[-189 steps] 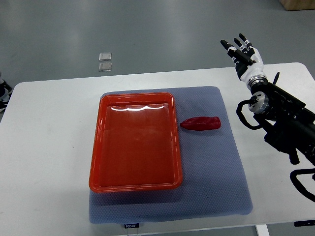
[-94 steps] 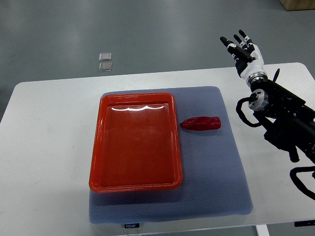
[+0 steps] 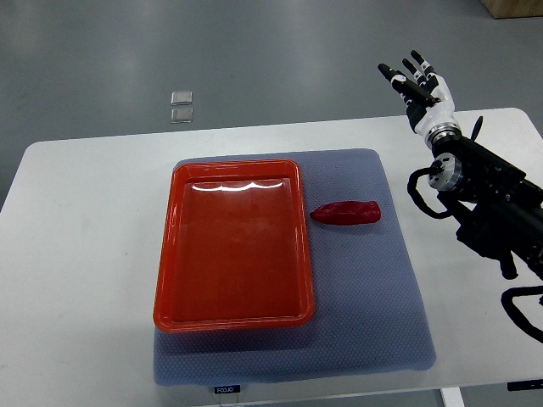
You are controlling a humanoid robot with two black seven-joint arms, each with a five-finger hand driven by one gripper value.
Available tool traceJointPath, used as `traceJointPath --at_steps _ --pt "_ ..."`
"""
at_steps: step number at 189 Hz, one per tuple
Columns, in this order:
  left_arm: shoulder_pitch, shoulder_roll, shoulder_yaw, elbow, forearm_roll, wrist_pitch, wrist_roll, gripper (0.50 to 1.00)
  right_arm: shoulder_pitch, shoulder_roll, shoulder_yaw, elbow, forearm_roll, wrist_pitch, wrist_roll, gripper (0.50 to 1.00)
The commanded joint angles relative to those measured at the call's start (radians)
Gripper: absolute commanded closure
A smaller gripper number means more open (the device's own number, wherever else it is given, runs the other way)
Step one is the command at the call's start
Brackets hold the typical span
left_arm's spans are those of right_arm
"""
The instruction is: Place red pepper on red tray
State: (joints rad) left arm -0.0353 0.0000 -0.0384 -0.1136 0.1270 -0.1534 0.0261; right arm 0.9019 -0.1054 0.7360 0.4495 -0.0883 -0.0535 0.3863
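Note:
A red pepper lies on the blue-grey mat, just right of the red tray. The tray is empty and sits on the left part of the mat. My right hand is up at the far right, beyond the table's back edge, well away from the pepper. Its fingers are spread and it holds nothing. The left arm does not show.
The mat lies on a white table. Two small clear squares lie on the grey floor behind the table. My black right forearm covers the table's right side.
My right hand has drifted slightly up and to the left. The pepper and the tray have not moved.

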Motion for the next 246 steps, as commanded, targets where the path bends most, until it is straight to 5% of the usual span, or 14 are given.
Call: traceJointPath --at_steps 1,69,168,215,246 --pt "-0.002 0.000 0.000 0.000 -0.001 0.000 0.000 0.500 0.006 -0.002 -0.043 0.003 -0.067 -0.002 -0.004 0.579" --pt "-0.003 0.000 0.000 0.000 0.000 0.000 0.000 0.500 0.106 -0.091 -0.345 0.080 -0.294 -0.003 -0.009 0.579" --pt "-0.006 0.000 0.000 0.000 0.000 0.000 0.000 0.500 0.255 -0.318 -0.710 0.256 -0.580 0.265 -0.007 0.579" --pt "-0.006 0.000 0.002 0.000 -0.001 0.000 0.000 0.500 0.292 -0.321 -0.888 0.296 -0.801 0.273 -0.014 0.579" --pt "-0.006 0.000 0.000 0.000 -0.001 0.000 0.000 0.500 0.330 -0.326 -0.968 0.362 -0.806 0.291 -0.084 0.579"
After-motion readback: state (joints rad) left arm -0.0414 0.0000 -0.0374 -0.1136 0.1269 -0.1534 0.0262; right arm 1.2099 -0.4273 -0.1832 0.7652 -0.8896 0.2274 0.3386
